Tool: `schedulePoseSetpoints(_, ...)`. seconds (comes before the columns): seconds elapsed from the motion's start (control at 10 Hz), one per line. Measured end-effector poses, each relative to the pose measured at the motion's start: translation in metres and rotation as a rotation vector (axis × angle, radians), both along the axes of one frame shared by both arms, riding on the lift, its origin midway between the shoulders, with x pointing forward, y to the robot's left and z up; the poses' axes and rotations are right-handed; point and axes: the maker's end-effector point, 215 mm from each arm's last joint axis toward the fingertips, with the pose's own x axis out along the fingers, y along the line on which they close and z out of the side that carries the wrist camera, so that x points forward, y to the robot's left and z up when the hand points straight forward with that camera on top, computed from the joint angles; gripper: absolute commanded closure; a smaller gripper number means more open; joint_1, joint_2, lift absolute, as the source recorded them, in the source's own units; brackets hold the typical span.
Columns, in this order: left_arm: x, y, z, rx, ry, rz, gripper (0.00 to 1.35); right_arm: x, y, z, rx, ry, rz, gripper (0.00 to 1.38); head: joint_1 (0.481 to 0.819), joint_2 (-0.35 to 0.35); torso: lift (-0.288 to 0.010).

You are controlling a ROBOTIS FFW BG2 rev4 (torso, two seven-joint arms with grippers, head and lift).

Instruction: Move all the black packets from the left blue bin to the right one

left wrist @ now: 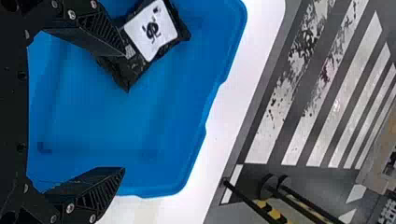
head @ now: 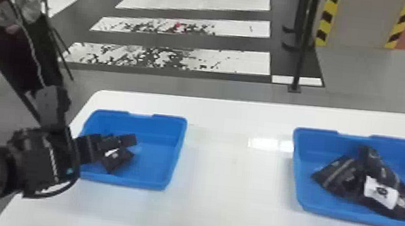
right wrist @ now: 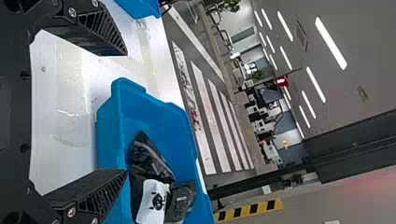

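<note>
Head view: right blue bin [head: 362, 220] holds at least two black packets [head: 341, 179]. One labelled packet [head: 117, 161] to go, in left blue bin [head: 127, 181]. Left gripper [left wrist: 124, 110] near it, open; right gripper [right wrist: 126, 112] open.

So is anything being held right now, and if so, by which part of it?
Nothing is held. The left gripper is open, with the packet lying in the left bin; the right gripper is open too.

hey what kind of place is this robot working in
Probably an indoor workplace or demo hall: rows of ceiling lights, a crosswalk marked on the floor, and a pillar edged with yellow-black hazard stripes.
</note>
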Motion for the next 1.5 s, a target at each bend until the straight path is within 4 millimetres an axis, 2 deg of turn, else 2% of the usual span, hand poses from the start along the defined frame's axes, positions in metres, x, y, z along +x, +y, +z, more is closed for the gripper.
schedulePoseSetpoints(0.2, -0.006, 0.029, -0.018, 0.022, 0.062, 0.06, 0.17, 0.0, 0.007, -0.003, 0.023, 0.011, 0.011, 0.14, 0.695, 0.278, -0.138)
schedulePoseSetpoints(0.6, -0.003, 0.059, -0.04, 0.015, 0.121, 0.131, 0.17, -0.002, 0.015, -0.01, 0.069, 0.032, 0.021, 0.14, 0.695, 0.341, -0.138)
schedulePoseSetpoints(0.9, 0.02, 0.065, -0.049, -0.021, 0.127, 0.153, 0.17, -0.001, 0.019, -0.016, 0.094, 0.042, 0.035, 0.14, 0.695, 0.345, -0.138)
schedulePoseSetpoints(1.2, 0.017, 0.066, -0.058, -0.004, 0.173, 0.153, 0.17, -0.001, 0.023, -0.023, 0.112, 0.062, 0.05, 0.14, 0.695, 0.348, -0.138)
schedulePoseSetpoints(1.4, 0.02, 0.075, -0.06, 0.0, 0.178, 0.17, 0.19, -0.001, 0.026, -0.028, 0.132, 0.071, 0.06, 0.14, 0.695, 0.35, -0.138)
schedulePoseSetpoints(1.5, 0.023, 0.072, -0.063, -0.009, 0.189, 0.155, 0.22, 0.001, 0.028, -0.029, 0.139, 0.071, 0.065, 0.14, 0.695, 0.35, -0.138)
